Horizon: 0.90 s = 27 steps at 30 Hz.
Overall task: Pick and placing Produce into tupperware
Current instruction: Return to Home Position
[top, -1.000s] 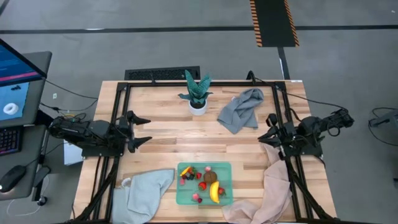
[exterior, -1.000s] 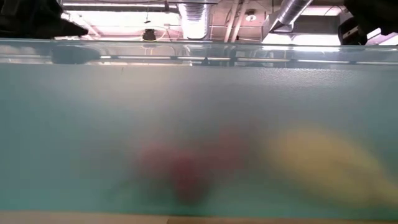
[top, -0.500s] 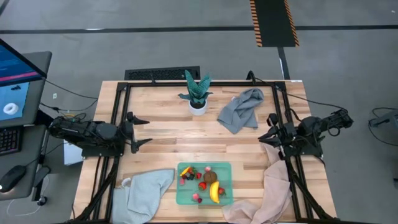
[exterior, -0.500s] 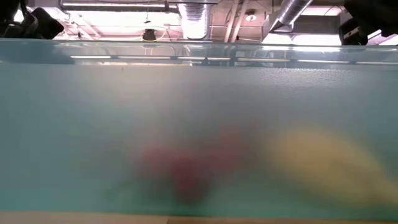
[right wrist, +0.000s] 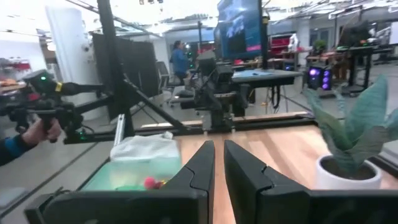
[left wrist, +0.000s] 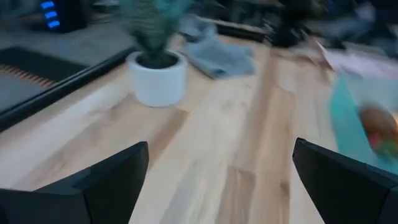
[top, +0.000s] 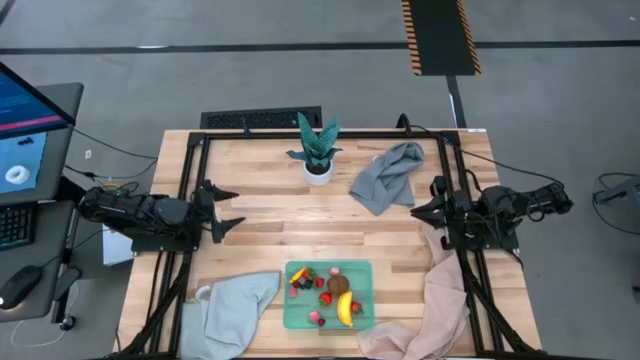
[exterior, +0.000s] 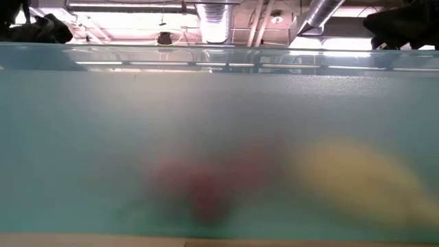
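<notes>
The tupperware sits near the table's front edge, and its translucent wall fills the low view. Inside lie the produce: a yellow banana, red strawberries, a brown round piece and small bits. My left gripper hangs open over the table's left side, well clear of the container; its fingers stand wide apart in the left wrist view. My right gripper is shut and empty at the table's right side, its fingers together in the right wrist view.
A potted plant and a grey cloth sit at the back. A pale cloth lies left of the tupperware and a pinkish cloth right of it. A person's hand shows beyond the table.
My left gripper has tipped a little downward where it hangs, still open. My right gripper has swung slightly toward the table's far edge, still shut. Nothing on the table has moved.
</notes>
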{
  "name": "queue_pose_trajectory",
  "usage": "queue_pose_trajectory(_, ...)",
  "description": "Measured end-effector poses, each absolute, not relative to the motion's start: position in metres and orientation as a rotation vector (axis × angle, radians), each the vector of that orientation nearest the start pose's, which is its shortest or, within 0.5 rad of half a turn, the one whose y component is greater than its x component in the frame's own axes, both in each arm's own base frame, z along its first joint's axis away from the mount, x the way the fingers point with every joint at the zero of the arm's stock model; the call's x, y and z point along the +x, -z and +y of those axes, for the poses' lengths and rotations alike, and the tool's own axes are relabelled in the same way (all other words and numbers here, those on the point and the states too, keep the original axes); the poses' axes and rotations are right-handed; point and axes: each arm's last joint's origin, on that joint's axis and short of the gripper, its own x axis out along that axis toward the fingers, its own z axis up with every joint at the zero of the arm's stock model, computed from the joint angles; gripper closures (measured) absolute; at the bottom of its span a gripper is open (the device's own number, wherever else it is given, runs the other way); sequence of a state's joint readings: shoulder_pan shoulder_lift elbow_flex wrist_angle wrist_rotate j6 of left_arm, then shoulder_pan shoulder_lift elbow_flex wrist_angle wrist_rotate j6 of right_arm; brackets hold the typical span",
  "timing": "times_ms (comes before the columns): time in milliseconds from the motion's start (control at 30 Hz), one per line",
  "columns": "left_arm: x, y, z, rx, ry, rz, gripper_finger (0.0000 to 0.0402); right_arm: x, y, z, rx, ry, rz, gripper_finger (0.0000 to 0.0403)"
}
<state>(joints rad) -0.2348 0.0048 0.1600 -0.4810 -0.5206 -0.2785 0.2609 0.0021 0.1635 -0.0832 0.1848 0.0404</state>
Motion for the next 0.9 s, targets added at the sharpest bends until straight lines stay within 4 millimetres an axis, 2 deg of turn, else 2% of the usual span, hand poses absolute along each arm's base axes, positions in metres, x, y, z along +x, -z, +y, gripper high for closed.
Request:
queue_pose_trajectory(100, 0.078, -0.174, -0.001, -0.196, -0.419, 0.216, 0.0015, 0.083, -0.210, 0.015, 0.046, -0.059, -0.077, 0.0344)
queue_pose_trajectory(200, 0.078, -0.176, -0.001, -0.170, -0.430, 0.198, 0.0015, 0.083, -0.210, 0.015, 0.044, -0.079, -0.078, 0.0344)
queue_pose_trajectory(400, 0.083, -0.195, -0.008, -0.103, -0.172, 0.060, 0.0015, 0.082, -0.210, 0.021, 0.008, -0.289, -0.071, 0.0344)
queue_pose_trajectory(533, 0.084, -0.208, -0.010, -0.066, -0.109, -0.064, 0.0015, 0.082, -0.211, 0.021, 0.010, -0.305, -0.082, 0.0344)
queue_pose_trajectory(700, 0.083, -0.211, -0.010, -0.065, -0.112, -0.092, 0.0015, 0.081, -0.213, 0.020, 0.005, -0.282, -0.071, 0.0344)
queue_pose_trajectory(900, 0.083, -0.211, -0.010, -0.069, -0.118, -0.094, 0.0015, 0.079, -0.213, 0.013, -0.011, -0.064, -0.015, 0.0344)
